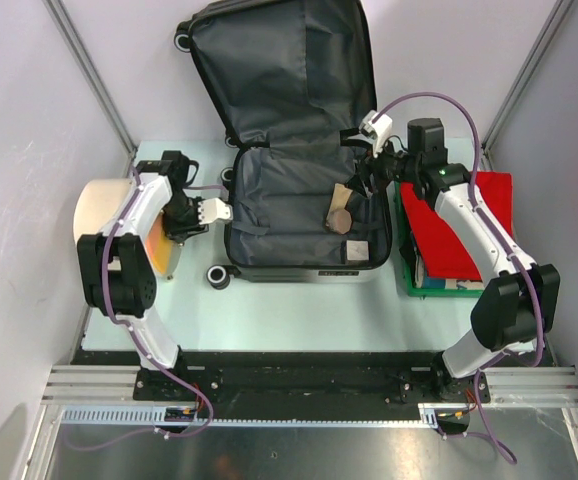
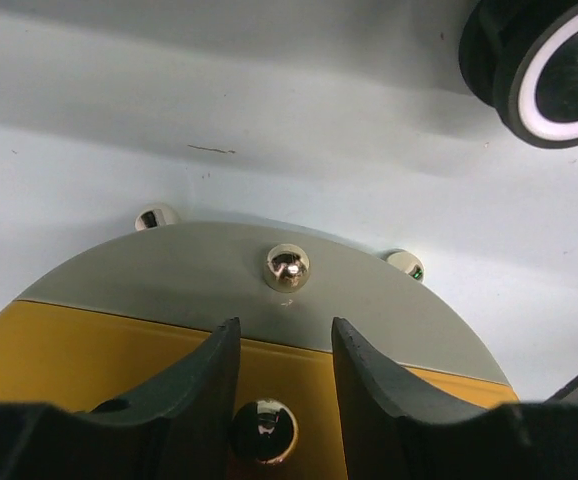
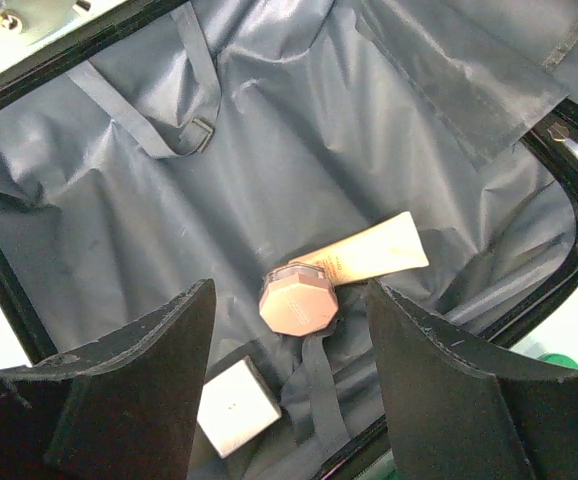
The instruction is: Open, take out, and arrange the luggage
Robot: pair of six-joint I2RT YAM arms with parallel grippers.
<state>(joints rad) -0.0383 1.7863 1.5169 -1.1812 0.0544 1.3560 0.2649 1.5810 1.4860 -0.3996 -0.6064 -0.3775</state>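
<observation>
Luggage (image 1: 279, 200) open — jar (image 3: 298, 300), tube (image 3: 374, 252) inside

Left arm (image 1: 139, 215) folded inward, jaws partly parted — right arm (image 1: 469, 215) reaching forward-left, jaws spread wide, empty

Luggage wheel (image 2: 554, 70) cropped at corner

You have the open hard-shell suitcase (image 1: 299, 190) at the far edge of the pale mint bench (image 1: 299, 315). It is lined in plain dark grey fabric and rimmed black, and its wheel (image 2: 559, 70) is black with a white ring. Inside lie a cream tube (image 3: 374, 252), a dusty-pink octagonal jar (image 3: 299, 300) and a small white box (image 3: 234, 405). At the left edge, your beige cylinder (image 1: 99, 210) has a grey and orange-yellow face with chrome studs (image 2: 287, 268). At the right edge, the green plastic bin (image 1: 410, 288) holds a red item (image 1: 494, 200).
</observation>
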